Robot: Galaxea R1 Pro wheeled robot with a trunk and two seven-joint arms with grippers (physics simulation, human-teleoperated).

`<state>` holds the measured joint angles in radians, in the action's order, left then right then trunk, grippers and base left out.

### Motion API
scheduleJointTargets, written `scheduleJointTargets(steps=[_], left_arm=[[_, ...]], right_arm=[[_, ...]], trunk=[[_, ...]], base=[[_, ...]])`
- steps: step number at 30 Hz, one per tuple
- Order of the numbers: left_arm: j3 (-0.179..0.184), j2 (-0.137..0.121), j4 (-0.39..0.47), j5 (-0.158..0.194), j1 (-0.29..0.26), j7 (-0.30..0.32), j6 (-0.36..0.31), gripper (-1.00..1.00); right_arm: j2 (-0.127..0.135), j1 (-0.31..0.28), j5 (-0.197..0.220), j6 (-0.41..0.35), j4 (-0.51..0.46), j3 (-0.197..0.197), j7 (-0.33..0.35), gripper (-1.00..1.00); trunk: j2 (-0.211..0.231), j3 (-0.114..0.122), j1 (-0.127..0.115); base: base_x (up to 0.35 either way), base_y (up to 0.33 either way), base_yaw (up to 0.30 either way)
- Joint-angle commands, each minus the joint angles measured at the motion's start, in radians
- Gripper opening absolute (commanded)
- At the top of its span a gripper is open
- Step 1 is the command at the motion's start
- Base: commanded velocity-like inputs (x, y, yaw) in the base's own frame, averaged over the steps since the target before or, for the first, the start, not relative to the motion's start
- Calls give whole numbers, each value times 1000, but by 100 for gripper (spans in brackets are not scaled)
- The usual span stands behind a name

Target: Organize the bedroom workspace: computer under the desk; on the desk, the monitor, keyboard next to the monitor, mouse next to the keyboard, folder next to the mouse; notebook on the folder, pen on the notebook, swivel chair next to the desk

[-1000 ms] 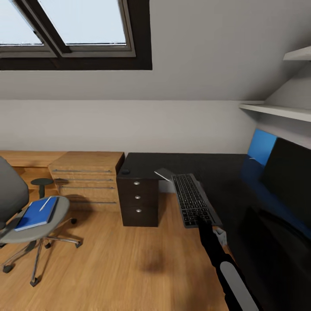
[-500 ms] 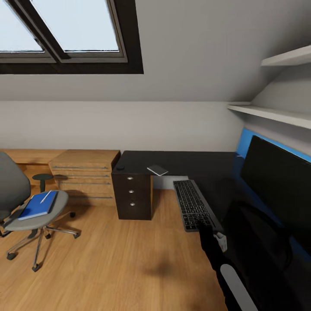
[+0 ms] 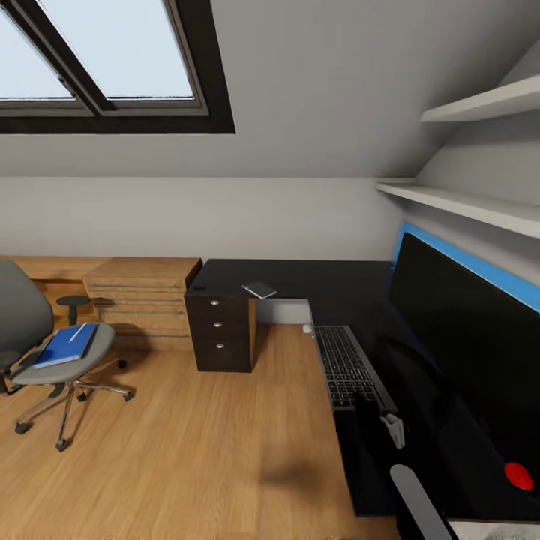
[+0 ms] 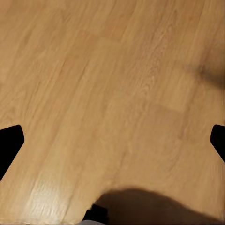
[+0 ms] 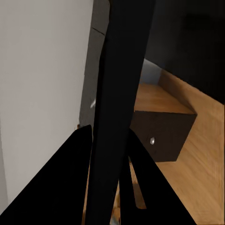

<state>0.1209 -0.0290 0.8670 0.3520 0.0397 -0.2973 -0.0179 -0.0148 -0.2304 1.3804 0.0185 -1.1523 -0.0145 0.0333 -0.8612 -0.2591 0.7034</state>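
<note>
My right gripper (image 3: pixel 367 403) is shut on the near end of the black keyboard (image 3: pixel 346 365), which hangs along the front edge of the black desk (image 3: pixel 300 279), just left of the big dark monitor (image 3: pixel 465 337). In the right wrist view the keyboard (image 5: pixel 119 89) shows edge-on as a dark slab between my fingers (image 5: pixel 77 183). A small dark mouse (image 3: pixel 199 286) and a thin grey notebook (image 3: pixel 259 289) lie at the desk's far left end. The grey swivel chair (image 3: pixel 30 367) stands at the left and carries a blue folder (image 3: pixel 64 346) with a white pen (image 3: pixel 77 332) on it. My left gripper (image 4: pixel 112 140) is open over the bare wooden floor.
A dark drawer unit (image 3: pixel 220 334) stands under the desk's left end, and a low wooden chest (image 3: pixel 142 300) stands beside it. White shelves (image 3: pixel 472 206) run above the monitor. A small red thing (image 3: pixel 517 475) lies on the desk near me. Open floor (image 3: pixel 187 450) lies between the chair and the desk.
The camera has swung right, so the chair and drawers slid left and more of the monitor shows. The keyboard, still held, has come closer to the desk's edge beside the monitor.
</note>
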Motion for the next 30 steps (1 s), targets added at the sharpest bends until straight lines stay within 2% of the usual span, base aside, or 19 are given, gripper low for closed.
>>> scheduleJointTargets(steps=[1, 4, 6, 7, 8, 9, 22, 30], left_arm=[[2, -2, 3, 8, 0, -8, -2, 100], [-10, -5, 3, 8, 0, -8, -3, 100], [-33, -8, 4, 11, 0, -7, -2, 100], [-43, -9, 4, 12, 0, -7, -2, 100], [-74, -11, 4, 12, 0, -5, 0, 100], [-80, -12, 4, 12, 0, -5, 0, 100], [-88, -12, 3, 11, 0, -5, 1, 100], [-89, -12, 3, 12, 0, -5, 0, 100]], right_arm=[[0, -1, 11, 2, 9, 3, 6, -100], [1, -4, 10, 3, 34, 18, 7, -100], [13, -11, 8, 2, 95, 26, 7, -100], [16, -13, 8, 2, 106, 26, 7, -100], [23, -21, 8, 2, 125, 27, 7, -100], [25, -23, 8, 2, 129, 27, 7, -100], [29, -41, 8, 4, 168, 27, 5, -100], [29, -43, 7, 6, 169, 27, 5, -100]], trunk=[[6, 2, -4], [20, 8, -12], [20, 8, -12], [20, 8, -12], [20, 8, -12], [20, 8, -12], [20, 8, -12], [20, 8, -12]], base=[[-257, -255, 0], [-256, -256, 0], [-62, -63, 0], [-27, -27, 0], [-7, -7, 0], [-4, -4, 0], [0, -126, 0], [122, -111, 0]])
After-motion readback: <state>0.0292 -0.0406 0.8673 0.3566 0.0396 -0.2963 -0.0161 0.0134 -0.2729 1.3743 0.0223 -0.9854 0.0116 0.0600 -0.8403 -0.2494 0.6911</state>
